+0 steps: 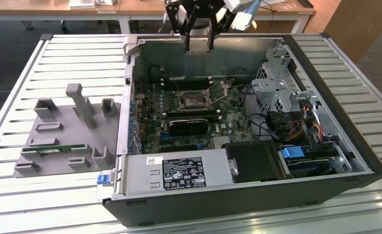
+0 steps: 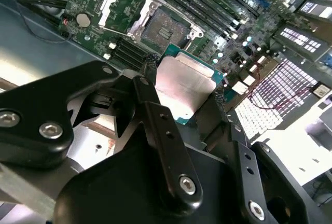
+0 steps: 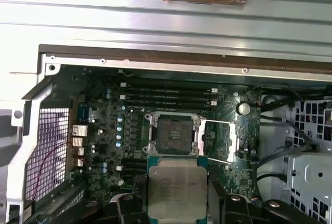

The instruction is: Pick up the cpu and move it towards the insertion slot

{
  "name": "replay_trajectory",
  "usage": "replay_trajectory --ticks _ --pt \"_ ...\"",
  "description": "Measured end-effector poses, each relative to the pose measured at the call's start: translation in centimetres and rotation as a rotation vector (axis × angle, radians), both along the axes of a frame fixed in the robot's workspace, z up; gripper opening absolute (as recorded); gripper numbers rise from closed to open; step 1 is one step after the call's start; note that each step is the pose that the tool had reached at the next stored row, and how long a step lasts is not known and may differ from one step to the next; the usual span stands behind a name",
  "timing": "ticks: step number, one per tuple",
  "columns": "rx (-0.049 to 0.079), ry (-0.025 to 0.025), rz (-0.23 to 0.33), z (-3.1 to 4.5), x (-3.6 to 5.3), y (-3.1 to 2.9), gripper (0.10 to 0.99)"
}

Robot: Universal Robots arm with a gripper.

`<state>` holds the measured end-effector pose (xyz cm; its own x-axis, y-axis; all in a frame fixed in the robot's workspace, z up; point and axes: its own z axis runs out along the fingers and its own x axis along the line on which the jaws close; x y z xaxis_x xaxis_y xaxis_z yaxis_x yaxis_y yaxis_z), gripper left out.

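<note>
The cpu [image 3: 176, 190], a silvery square chip with a thin green rim, sits clamped between the black fingers [image 3: 128, 207] of my gripper [image 3: 176, 203], which is shut on it. In the second wrist view the cpu [image 2: 184, 85] hangs in the air over the motherboard, short of the insertion slot [image 2: 163, 29]. That insertion slot [image 3: 174, 133] is a square socket with a shiny metal frame, its lid [image 3: 219, 141] swung open beside it. In the exterior view my gripper [image 1: 199, 48] hovers high over the case's far wall, with the insertion slot [image 1: 192, 100] below it.
The open computer case [image 1: 347, 122] lies on a slatted table. Long black memory slots [image 3: 166, 97] run beside the socket, and a black block [image 1: 187, 127] lies nearer the power supply [image 1: 178, 173]. A drive cage [image 1: 278, 90] and cables fill the exterior view's right. A grey fixture [image 1: 61, 131] holds a green memory stick [image 1: 60, 147].
</note>
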<state>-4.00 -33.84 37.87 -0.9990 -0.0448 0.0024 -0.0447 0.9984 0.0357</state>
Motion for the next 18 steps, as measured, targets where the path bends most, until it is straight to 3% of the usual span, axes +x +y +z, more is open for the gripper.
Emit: replay_trajectory --ticks 12,18 --pt "0.000 0.0000 0.001 -0.62 0.33 3.03 0.541" --pt "0.000 0.0002 0.002 -0.98 0.57 3.88 0.541"
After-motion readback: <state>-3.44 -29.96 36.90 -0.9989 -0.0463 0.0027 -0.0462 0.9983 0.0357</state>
